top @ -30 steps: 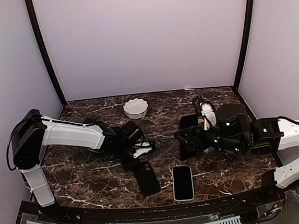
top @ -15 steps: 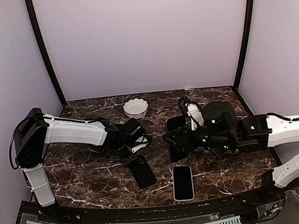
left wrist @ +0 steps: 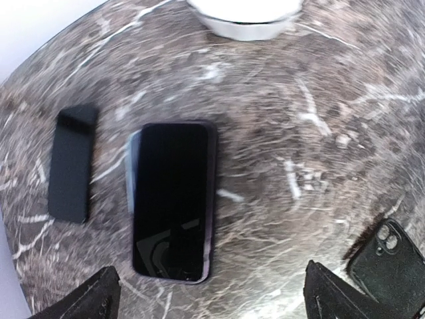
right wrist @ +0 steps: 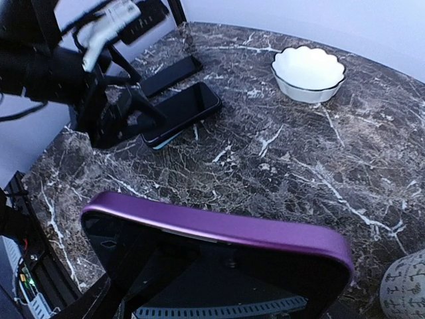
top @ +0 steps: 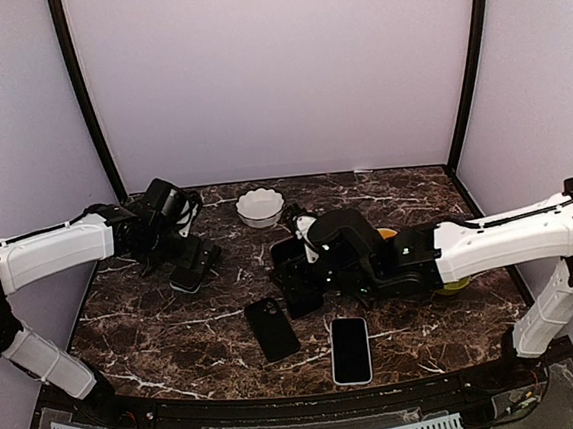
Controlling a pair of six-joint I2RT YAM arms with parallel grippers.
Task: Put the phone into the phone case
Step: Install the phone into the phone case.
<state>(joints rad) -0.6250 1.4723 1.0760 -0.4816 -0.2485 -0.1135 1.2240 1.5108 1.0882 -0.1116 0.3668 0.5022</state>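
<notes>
My right gripper [top: 298,278] [right wrist: 219,282] is shut across the width of a phone [right wrist: 219,232] with a purple edge, held on edge above the table's middle. The black phone case [top: 272,328] lies flat just below and left of it, its camera cutout showing; it also sits at the lower right of the left wrist view [left wrist: 392,266]. My left gripper [top: 192,257] [left wrist: 212,292] hangs open at the left, over a second dark phone [left wrist: 172,199] [right wrist: 182,113] that lies flat. Nothing is between its fingers.
A white-rimmed phone [top: 350,349] lies near the front edge. A white bowl [top: 260,207] [right wrist: 309,72] stands at the back. A small black slab [left wrist: 72,163] [right wrist: 169,73] lies beside the left phone. A patterned cup [right wrist: 405,289] sits under the right arm.
My left gripper opened, let go of the black case and swung back to the left. The right arm carried the purple-edged phone leftward, toward the case.
</notes>
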